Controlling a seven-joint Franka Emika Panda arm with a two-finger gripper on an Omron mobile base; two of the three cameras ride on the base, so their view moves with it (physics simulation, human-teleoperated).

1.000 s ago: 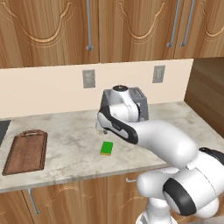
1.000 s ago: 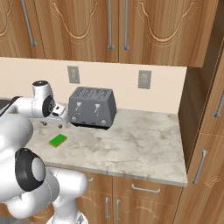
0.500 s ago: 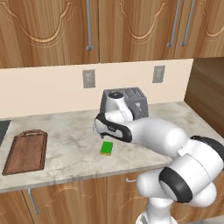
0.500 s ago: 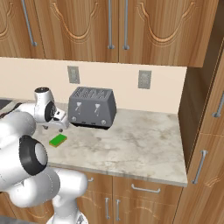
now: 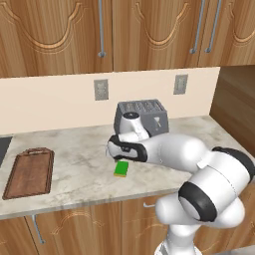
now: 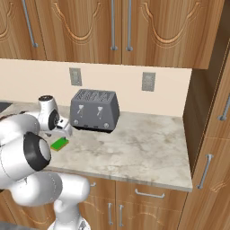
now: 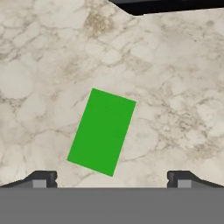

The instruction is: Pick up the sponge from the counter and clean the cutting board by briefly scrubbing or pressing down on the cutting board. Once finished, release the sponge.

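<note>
Sponge (image 7: 101, 131) lies flat on the counter (image 7: 175, 87), center of the hand view and skewed to the frame – free on all sides, so probably an easy top grab. Gripper (image 7: 112, 177) hangs right above it, jaws spread wide, fingertips (image 7: 41, 178) at the bottom corners, holding nothing, touching nothing. Cutting board (image 5: 29, 173) sits far left in the left base view – well apart from the sponge, bare. Toaster (image 5: 142, 118) stands just behind the arm.

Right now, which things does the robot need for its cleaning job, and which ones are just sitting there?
Needed for the job:
- sponge, lying flat on the counter
- cutting board, off at the counter's far left
- tool, open above the sponge

Just sitting there:
- toaster
- wall outlets
- cabinets
</note>
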